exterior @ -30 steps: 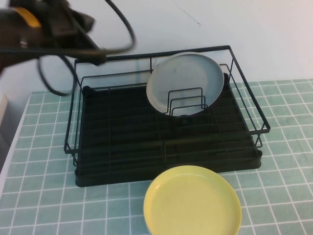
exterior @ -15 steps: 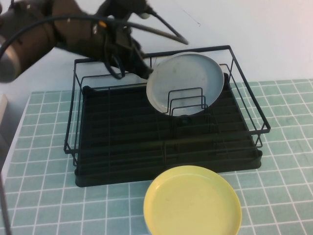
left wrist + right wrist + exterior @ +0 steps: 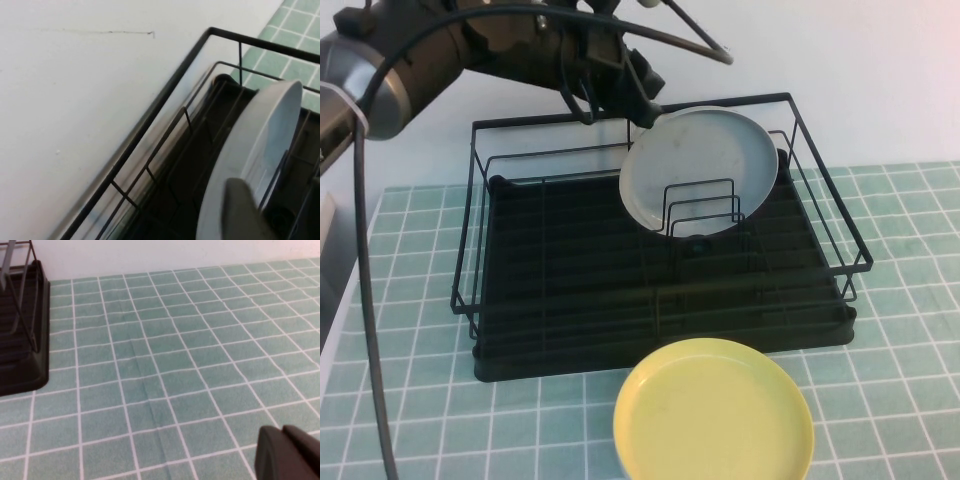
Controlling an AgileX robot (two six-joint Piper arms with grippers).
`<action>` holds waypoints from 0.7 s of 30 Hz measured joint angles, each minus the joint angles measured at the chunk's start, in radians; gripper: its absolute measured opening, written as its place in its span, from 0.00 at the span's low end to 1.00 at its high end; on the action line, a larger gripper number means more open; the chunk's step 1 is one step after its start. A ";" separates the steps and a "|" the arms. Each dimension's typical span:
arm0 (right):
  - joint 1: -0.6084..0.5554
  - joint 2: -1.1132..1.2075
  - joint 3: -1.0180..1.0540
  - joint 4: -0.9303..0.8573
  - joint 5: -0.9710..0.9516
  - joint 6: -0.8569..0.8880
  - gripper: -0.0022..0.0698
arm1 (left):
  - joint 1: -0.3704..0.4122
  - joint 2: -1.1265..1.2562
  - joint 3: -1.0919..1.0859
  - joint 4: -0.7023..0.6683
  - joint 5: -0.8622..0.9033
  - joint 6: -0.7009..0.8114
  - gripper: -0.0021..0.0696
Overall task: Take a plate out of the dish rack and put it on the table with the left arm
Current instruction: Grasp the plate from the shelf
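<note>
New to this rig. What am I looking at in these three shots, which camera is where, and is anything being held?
It is a two-armed table robot. The high view looks down from the robot's own side. The other two pictures come from cameras on each wrist.

On the green tiled table stands a black wire dish rack with a grey plate propped on edge among its dividers. A yellow plate lies flat in front of the rack.

The left gripper reaches in from the upper left to the grey plate's top rim. Its wrist view shows that rim close up with one finger beside it. Nothing looks gripped yet.

The right gripper shows only as a dark edge over bare tiles, holding nothing visible.
</note>
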 joint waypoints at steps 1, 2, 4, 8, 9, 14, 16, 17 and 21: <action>0.000 0.000 0.000 0.000 0.000 0.000 0.03 | 0.000 0.006 -0.002 0.000 -0.008 -0.009 0.40; 0.000 0.000 0.000 0.000 0.000 0.000 0.03 | 0.000 0.015 -0.004 -0.007 -0.018 -0.017 0.53; 0.000 0.000 0.000 0.000 0.000 0.000 0.03 | 0.000 0.036 -0.006 -0.017 -0.026 -0.029 0.67; 0.000 0.000 0.000 0.000 0.000 0.000 0.03 | 0.000 0.092 -0.006 -0.024 -0.048 -0.033 0.75; 0.000 0.000 0.000 0.000 0.000 0.000 0.03 | 0.000 0.108 -0.006 -0.029 -0.055 -0.033 0.74; 0.000 0.000 0.000 0.000 0.000 0.000 0.03 | 0.000 0.173 -0.006 -0.089 -0.088 -0.033 0.72; 0.000 0.000 0.000 0.000 0.000 0.000 0.03 | 0.000 0.196 -0.006 -0.122 -0.100 -0.025 0.71; 0.000 0.000 0.000 0.000 0.000 0.000 0.03 | 0.000 0.205 -0.006 -0.133 -0.104 -0.023 0.71; 0.000 0.000 0.000 0.000 0.000 0.000 0.03 | 0.001 0.223 -0.006 -0.143 -0.128 -0.015 0.52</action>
